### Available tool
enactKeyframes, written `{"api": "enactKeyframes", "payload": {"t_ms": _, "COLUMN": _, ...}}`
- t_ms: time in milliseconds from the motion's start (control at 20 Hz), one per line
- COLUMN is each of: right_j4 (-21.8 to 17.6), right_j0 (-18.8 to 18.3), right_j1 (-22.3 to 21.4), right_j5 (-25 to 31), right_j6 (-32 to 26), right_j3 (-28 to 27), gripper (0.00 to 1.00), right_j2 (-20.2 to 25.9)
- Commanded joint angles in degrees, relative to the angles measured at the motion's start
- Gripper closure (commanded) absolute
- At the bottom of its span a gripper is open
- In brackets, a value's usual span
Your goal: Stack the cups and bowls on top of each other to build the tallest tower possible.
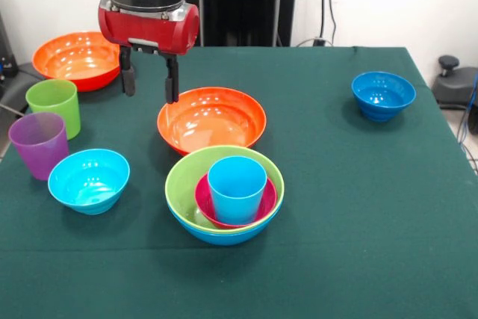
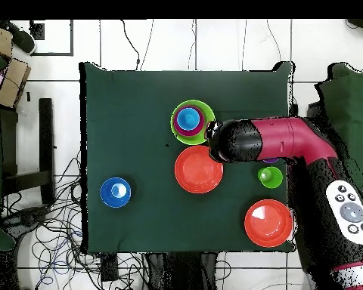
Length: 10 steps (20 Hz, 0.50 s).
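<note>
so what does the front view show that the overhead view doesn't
Only the front view shows the hand, open and empty above the cloth, plus the purple cup and cyan bowl, which the arm hides from above. Only the overhead view shows the arm's full reach across the table and the cables on the floor. Both show the tower topped by the light blue cup, both orange bowls, the green cup and the dark blue bowl.
</note>
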Motion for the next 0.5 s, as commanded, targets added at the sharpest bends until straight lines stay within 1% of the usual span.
{"api": "enactKeyframes", "payload": {"t_ms": 50, "right_j4": -6.7, "right_j0": -1.6, "right_j1": 4.3, "right_j5": -7.3, "right_j6": -11.1, "right_j3": 7.1, "gripper": 0.0, "right_j2": 0.0}}
{"api": "enactKeyframes", "payload": {"t_ms": 100, "right_j4": -7.5, "right_j0": -2.2, "right_j1": 5.0, "right_j5": -8.8, "right_j6": -11.2, "right_j3": 7.9, "gripper": 0.0, "right_j2": 0.0}}
{"api": "enactKeyframes", "payload": {"t_ms": 250, "right_j4": -8.3, "right_j0": -2.9, "right_j1": 5.5, "right_j5": -10.3, "right_j6": -11.1, "right_j3": 8.7, "gripper": 0.0, "right_j2": -0.1}}
{"api": "enactKeyframes", "payload": {"t_ms": 500, "right_j4": -10.2, "right_j0": -2.9, "right_j1": 6.3, "right_j5": -13.3, "right_j6": -9.3, "right_j3": 10.0, "gripper": 0.0, "right_j2": -0.9}}
